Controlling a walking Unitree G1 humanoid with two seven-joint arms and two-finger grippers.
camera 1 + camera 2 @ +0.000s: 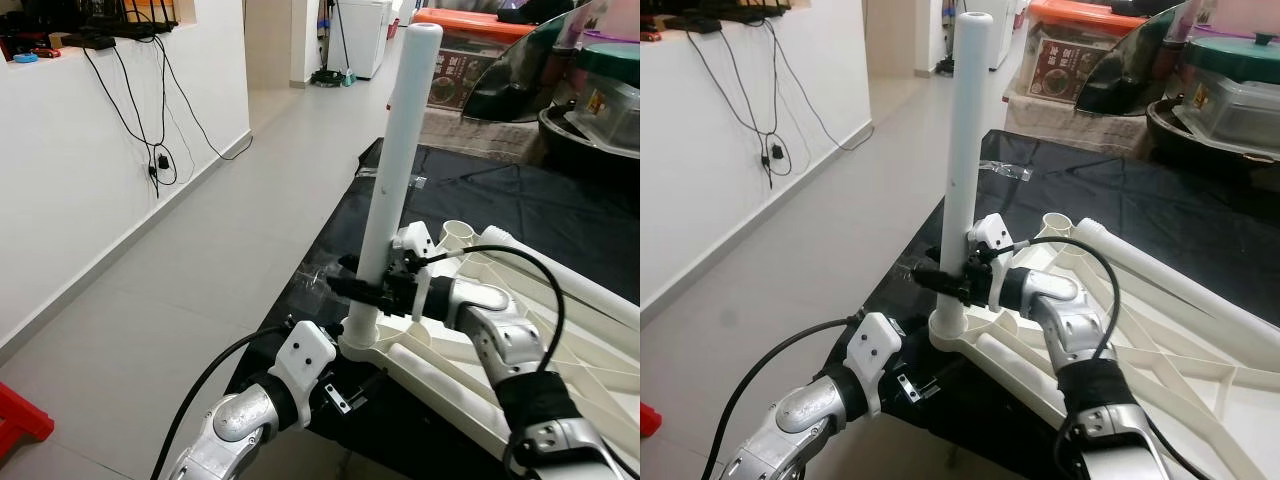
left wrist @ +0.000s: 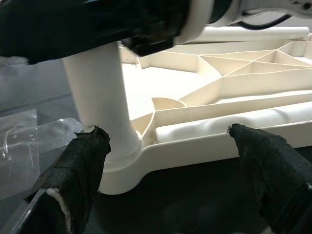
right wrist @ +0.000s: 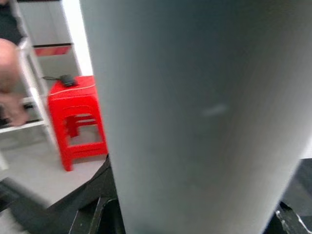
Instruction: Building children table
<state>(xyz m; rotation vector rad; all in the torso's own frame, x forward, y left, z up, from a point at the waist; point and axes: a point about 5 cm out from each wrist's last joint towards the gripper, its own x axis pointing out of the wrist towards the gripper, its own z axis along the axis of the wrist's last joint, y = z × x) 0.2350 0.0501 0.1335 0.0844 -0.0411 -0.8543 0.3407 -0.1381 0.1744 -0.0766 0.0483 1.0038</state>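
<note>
Right arm bent in from the right, forearm level; right gripper (image 1: 372,290) clamped on the white table leg (image 1: 398,150) low down, just above the socket, fingers closed around the tube. Leg upright, slightly tilted, foot seated in the corner socket of the white tabletop (image 1: 560,340), which lies underside up, ribs showing, on a black mat (image 1: 560,200).

Left arm reaching forward and low; left gripper (image 2: 168,161) at the tabletop's near corner, fingers spread wide, holding nothing. One fingertip (image 2: 87,156) just beside the leg's base, possibly touching; the other (image 2: 263,151) against the tabletop's rim further along; socket corner between them.

Around: clear tape (image 2: 29,136) on the mat near the corner; second leg (image 1: 560,270) lying across the tabletop; storage boxes (image 1: 470,55) beyond the mat; cables (image 1: 150,120) hanging on the white wall; red stool (image 3: 75,117) in the right wrist view, a person's leg (image 3: 12,78) near it.
</note>
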